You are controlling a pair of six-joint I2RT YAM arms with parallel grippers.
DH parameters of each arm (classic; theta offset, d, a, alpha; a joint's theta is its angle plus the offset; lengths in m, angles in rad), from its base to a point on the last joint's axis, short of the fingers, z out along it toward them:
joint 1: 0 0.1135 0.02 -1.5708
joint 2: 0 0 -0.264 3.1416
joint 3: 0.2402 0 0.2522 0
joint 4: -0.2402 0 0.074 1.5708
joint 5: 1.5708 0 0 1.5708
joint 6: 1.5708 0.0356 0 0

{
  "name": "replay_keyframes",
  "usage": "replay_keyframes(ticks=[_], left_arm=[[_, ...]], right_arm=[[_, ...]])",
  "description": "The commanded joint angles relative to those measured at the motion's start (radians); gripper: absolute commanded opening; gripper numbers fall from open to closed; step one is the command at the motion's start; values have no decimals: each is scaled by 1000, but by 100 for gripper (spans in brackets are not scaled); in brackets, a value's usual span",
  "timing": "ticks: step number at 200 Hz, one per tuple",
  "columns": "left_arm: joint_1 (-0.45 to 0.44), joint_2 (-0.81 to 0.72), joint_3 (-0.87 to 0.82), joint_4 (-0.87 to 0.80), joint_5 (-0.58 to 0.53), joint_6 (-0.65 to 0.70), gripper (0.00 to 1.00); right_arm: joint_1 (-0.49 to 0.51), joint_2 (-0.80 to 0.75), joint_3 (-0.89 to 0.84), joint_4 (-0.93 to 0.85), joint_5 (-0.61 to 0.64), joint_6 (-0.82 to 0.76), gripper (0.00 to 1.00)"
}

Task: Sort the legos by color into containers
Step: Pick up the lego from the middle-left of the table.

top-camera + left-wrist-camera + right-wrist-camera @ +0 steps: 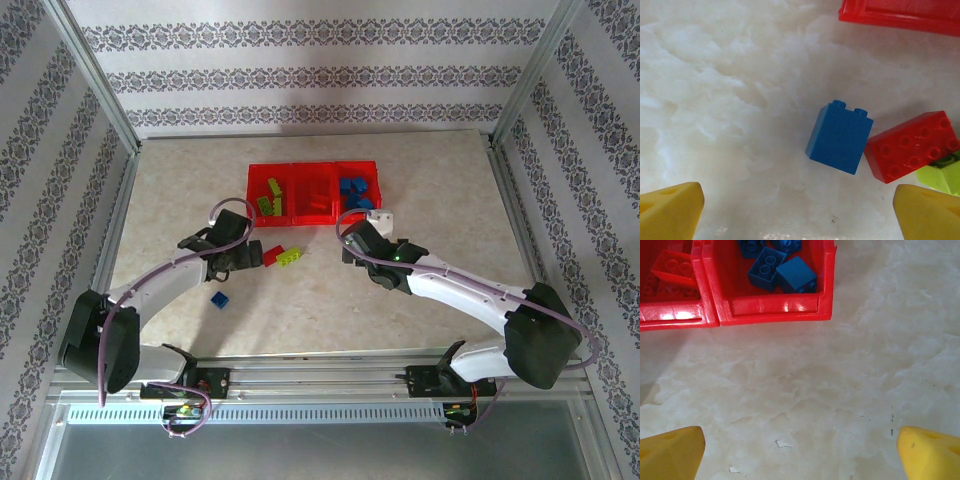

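Observation:
The containers (310,165) are three joined red bins, holding green, red and blue legos from left to right. In the left wrist view a blue brick (840,137) lies on the table ahead of my open left gripper (800,212). A red brick (912,145) and a lime green brick (940,177) sit beside the right fingertip. From above, the left gripper (250,258) sits just left of the red brick (272,255) and green brick (291,255). My right gripper (800,450) is open over bare table, in front of the blue bin (775,307) with its blue bricks (772,270).
Another blue brick (219,299) lies by the left forearm near the table's front. The middle bin (675,315) holds red bricks. Metal frame posts and patterned walls enclose the table. The tray's corner (900,12) shows in the left wrist view.

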Motion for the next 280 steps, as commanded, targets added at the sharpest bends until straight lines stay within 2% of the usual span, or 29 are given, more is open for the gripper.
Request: replay_keyframes(ticks=[1,72,136,207,244,280], left_arm=[[-14,52,-1,45,27,-7,93],[-13,173,35,108,18,-5,73],[-13,236,66,154,-11,-6,69],[-10,318,79,173,-28,-12,48],[-10,318,73,180,-25,-15,34],[-10,294,76,164,-26,-16,26]], right_arm=[[-15,7,24,-22,16,20,98],[-24,10,25,-30,16,20,98],[-31,26,34,-31,8,18,98],[-33,11,13,-37,3,29,98],[-37,16,13,-37,-2,32,98],[-38,22,19,-35,-5,32,98]])
